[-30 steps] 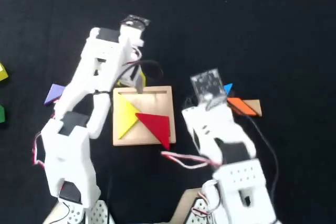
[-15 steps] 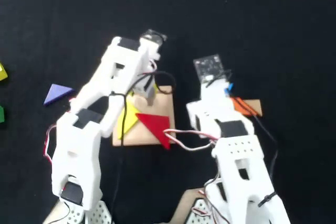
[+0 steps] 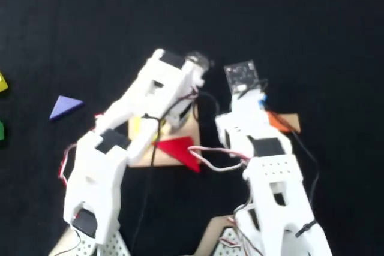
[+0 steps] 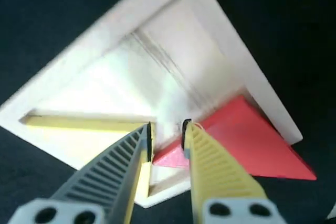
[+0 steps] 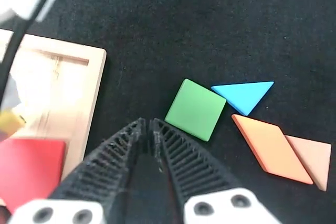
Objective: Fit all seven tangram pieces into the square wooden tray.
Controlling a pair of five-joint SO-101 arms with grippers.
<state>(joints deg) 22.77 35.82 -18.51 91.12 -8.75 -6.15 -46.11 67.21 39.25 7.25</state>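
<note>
No text, label, brand, number or sign could be read anywhere, whether on the wooden tray (image 4: 231,51), on the tangram pieces (image 5: 195,109) or on the black counter (image 3: 300,28).

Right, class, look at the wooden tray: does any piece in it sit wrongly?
Yes. The red triangle lies askew: it crosses the rim of the tray, with one corner sticking out over the black table instead of sitting inside.
</note>
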